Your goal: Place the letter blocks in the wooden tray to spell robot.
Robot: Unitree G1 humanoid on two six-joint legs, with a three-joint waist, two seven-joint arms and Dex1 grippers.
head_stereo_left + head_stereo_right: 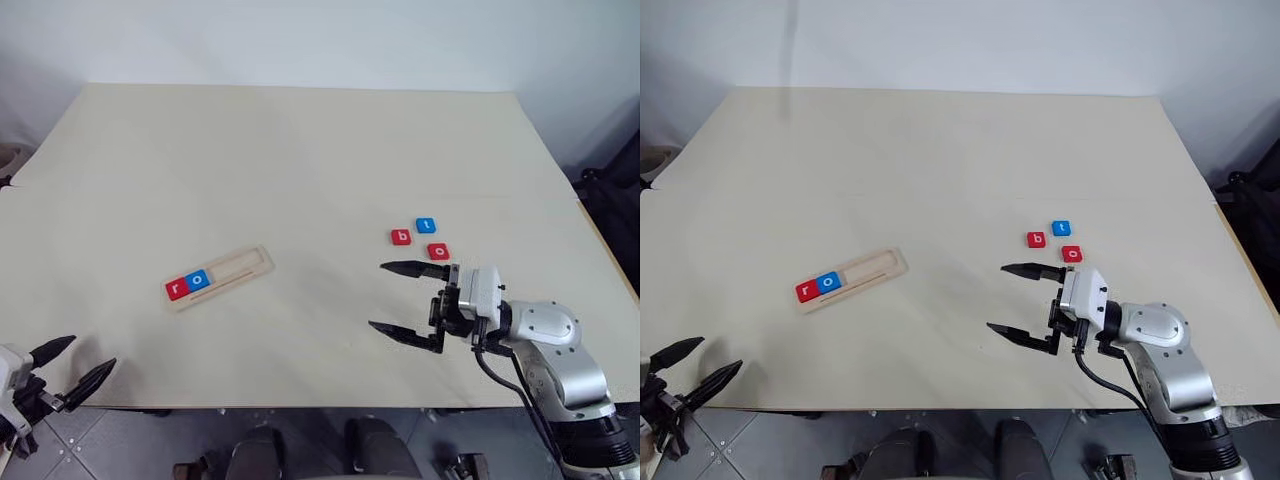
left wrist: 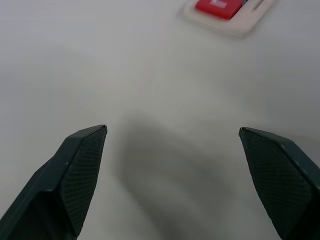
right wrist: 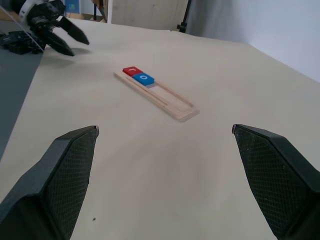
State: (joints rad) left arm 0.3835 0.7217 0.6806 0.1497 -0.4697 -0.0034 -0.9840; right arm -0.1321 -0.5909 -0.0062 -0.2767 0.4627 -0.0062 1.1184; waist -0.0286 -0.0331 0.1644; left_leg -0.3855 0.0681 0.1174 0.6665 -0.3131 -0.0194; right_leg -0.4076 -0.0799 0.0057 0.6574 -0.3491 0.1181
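The wooden tray (image 1: 220,277) lies left of centre on the table. Its left end holds a red r block (image 1: 178,289) and a blue o block (image 1: 198,279). Three loose blocks sit to the right: red b (image 1: 401,237), blue t (image 1: 426,225), red o (image 1: 438,252). My right gripper (image 1: 400,300) hovers open just in front of them, pointing left towards the tray, nothing between its fingers. My left gripper (image 1: 74,363) is open and empty at the table's near left corner. The right wrist view shows the tray (image 3: 172,102) and my left gripper (image 3: 70,37).
The pale tabletop (image 1: 300,160) is broad, with its near edge just under my left gripper. A dark stand (image 1: 610,200) sits beyond the right edge. The grey floor (image 1: 130,440) shows below the front edge.
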